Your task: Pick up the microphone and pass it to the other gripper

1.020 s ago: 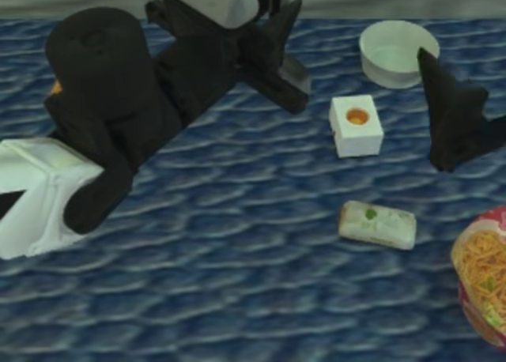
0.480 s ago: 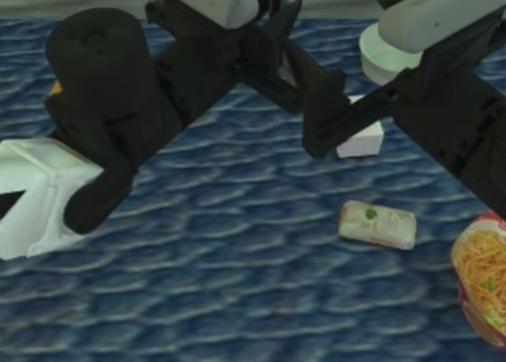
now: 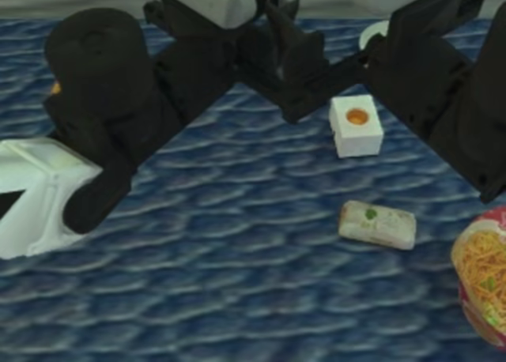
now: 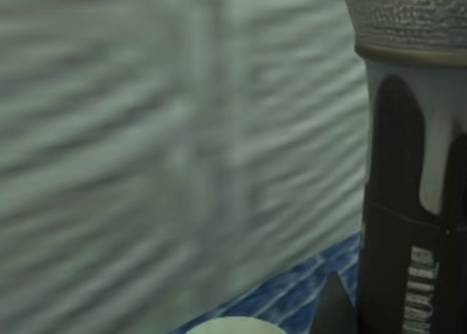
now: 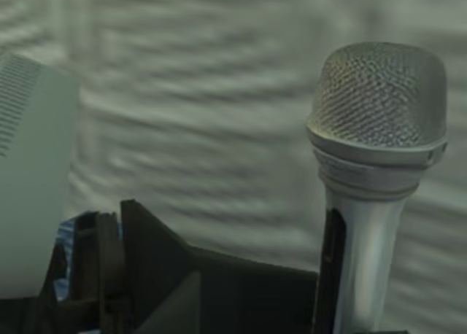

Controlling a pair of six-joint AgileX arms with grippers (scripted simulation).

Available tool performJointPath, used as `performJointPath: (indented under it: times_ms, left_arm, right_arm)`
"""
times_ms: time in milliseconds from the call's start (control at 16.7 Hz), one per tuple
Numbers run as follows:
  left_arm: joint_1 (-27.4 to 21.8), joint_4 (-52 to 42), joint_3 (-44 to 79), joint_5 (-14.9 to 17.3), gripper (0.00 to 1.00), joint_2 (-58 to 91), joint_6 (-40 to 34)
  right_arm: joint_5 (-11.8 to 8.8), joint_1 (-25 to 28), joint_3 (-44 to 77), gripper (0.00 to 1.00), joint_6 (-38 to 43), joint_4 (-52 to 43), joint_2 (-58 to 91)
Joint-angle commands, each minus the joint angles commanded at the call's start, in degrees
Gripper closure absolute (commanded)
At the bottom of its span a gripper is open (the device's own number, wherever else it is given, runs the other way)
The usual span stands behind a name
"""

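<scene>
The microphone (image 5: 376, 166) is held upright above the far middle of the table (image 3: 237, 243), its mesh head uppermost. Its handle is clamped by the left gripper (image 3: 278, 50). The right gripper (image 3: 304, 89) is positioned just beside the left one; whether its fingers are parted or closed cannot be told. A white box (image 3: 356, 126) and a wrapped bar (image 3: 378, 224) are located nearby.

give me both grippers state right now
Left gripper: shut on the microphone, held upright.
Right gripper: beside the microphone, cannot be told.
</scene>
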Motion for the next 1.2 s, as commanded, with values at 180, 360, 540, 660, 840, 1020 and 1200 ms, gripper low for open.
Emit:
performJointPath:
  times_ms: [180, 360, 540, 660, 840, 1020, 1200]
  left_arm:
    - [0.0, 0.0, 0.0, 0.0, 1.00, 0.0, 0.0]
    - [0.0, 0.0, 0.0, 0.0, 1.00, 0.0, 0.0]
    - [0.0, 0.0, 0.0, 0.0, 1.00, 0.0, 0.0]
    - [0.0, 0.0, 0.0, 0.0, 1.00, 0.0, 0.0]
    - [0.0, 0.0, 0.0, 0.0, 1.00, 0.0, 0.0]
    - [0.0, 0.0, 0.0, 0.0, 1.00, 0.0, 0.0]
    - [0.0, 0.0, 0.0, 0.0, 1.00, 0.0, 0.0]
  right_arm:
    - [-1.1, -1.2, 6.5, 0.00, 0.0, 1.9, 8.9]
    - [-2.2, -2.4, 11.5, 0.00, 0.0, 3.3, 15.1]
    - [-2.4, -2.7, 12.6, 0.00, 0.0, 3.5, 16.4]
    - [-2.4, -2.7, 12.6, 0.00, 0.0, 3.5, 16.4]
    - [-2.4, -2.7, 12.6, 0.23, 0.0, 3.5, 16.4]
    - [-2.4, -2.7, 12.6, 0.45, 0.0, 3.5, 16.4]
    - [-2.4, -2.7, 12.6, 0.68, 0.0, 3.5, 16.4]
